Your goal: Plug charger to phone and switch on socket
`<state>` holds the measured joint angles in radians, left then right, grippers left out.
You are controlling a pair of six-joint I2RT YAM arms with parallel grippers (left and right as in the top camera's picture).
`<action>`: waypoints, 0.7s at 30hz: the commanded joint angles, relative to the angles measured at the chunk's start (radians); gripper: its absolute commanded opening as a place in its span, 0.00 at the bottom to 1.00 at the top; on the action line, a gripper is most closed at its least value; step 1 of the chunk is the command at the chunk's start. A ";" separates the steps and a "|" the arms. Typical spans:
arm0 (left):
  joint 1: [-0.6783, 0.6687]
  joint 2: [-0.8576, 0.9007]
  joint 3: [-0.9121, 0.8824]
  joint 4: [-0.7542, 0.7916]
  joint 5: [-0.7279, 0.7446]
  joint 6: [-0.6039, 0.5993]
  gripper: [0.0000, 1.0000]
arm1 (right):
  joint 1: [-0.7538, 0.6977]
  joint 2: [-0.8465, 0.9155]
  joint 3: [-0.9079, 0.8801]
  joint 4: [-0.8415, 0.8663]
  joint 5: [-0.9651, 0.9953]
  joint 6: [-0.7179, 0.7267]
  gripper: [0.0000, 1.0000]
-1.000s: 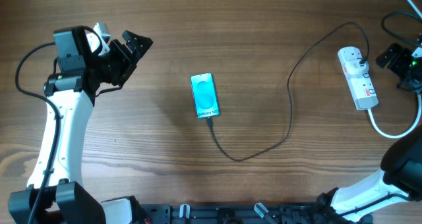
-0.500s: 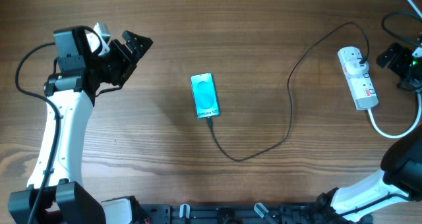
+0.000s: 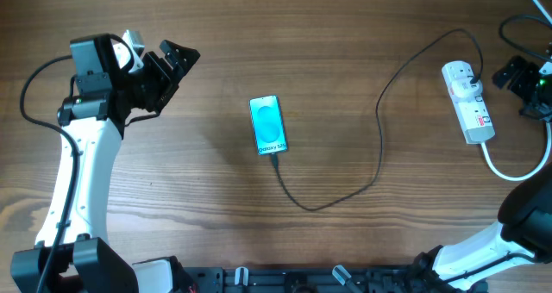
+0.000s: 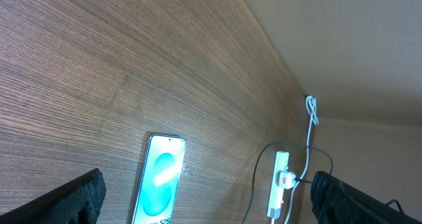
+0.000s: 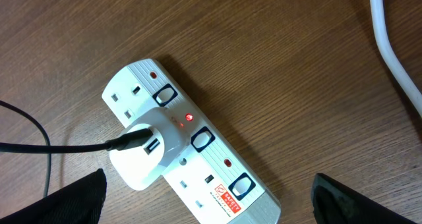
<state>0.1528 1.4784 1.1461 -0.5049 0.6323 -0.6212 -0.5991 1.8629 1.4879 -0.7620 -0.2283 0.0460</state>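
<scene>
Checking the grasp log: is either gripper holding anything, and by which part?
Nothing is held: the left gripper and right gripper are both open and empty.

— Does the phone (image 4: pixel 160 181) show whole in the left wrist view?
— No, its lower end runs off the bottom edge.
— And the socket (image 5: pixel 208 161)?
— In the right wrist view its lower right end is cut off. Overhead, its switches are too small to read.

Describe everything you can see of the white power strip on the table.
The socket lies flat on the wooden table: a white plastic-looking strip with three outlets, each with a black-framed white rocker switch and red dot; the middle dot glows. A white plug carrying the black charger sits in the middle outlet. A thick white cord leaves one end.
</scene>
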 commanded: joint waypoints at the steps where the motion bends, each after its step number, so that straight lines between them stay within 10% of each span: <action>1: 0.003 -0.016 0.002 0.002 -0.006 0.023 1.00 | 0.000 0.012 -0.005 0.003 -0.017 -0.017 1.00; 21: 0.003 0.023 0.000 0.006 -0.032 0.023 1.00 | 0.000 0.012 -0.005 0.003 -0.017 -0.017 1.00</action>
<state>0.1528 1.4860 1.1461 -0.5014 0.6224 -0.6212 -0.5991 1.8629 1.4879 -0.7616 -0.2287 0.0463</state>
